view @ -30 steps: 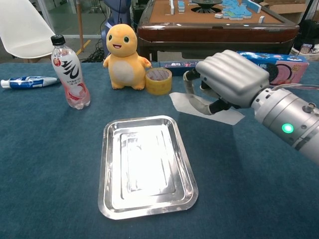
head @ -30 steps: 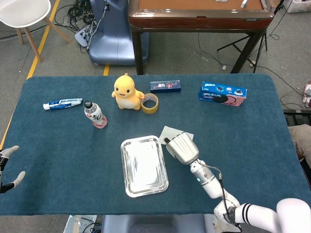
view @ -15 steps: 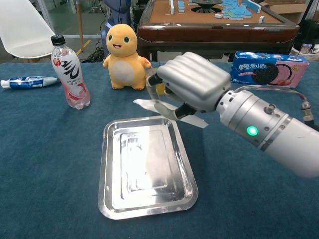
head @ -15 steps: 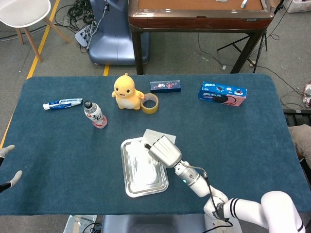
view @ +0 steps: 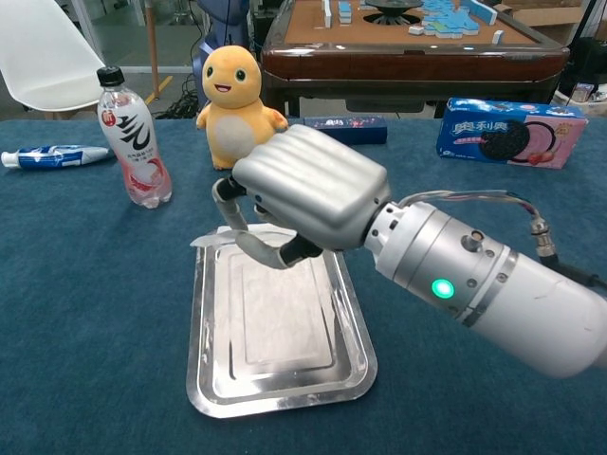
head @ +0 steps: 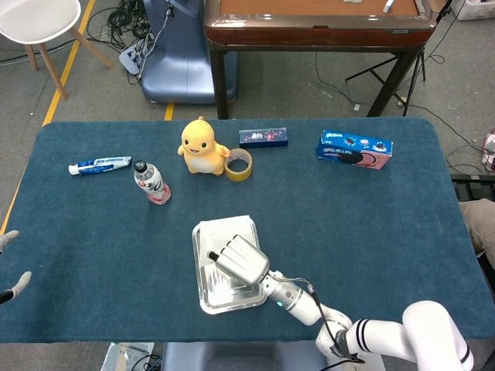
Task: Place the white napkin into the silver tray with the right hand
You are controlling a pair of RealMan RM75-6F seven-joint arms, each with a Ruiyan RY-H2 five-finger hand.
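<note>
1. The right hand (view: 303,194), silver and metal-shelled, hangs over the far half of the rectangular silver metal tray (view: 356,365) with its fingers curled down.
2. Its fingers pinch the flat white paper napkin (view: 275,313) by the near edge, which is lifted above the tray.
3. The rest of the napkin hangs over the far part of the tray.
4. From the head view, the tray (head: 203,297) sits near the front middle of the dark blue cloth-covered table (head: 387,232), with the right hand (head: 241,261) above it.
5. The left hand (head: 9,267) shows only as pale fingertips at the left edge of the table; it is spread open.
6. Behind the tray stand a yellow plush duck toy (view: 234,95), a clear plastic bottle with a pink label (view: 133,137) and a blue biscuit box (view: 507,131).
</note>
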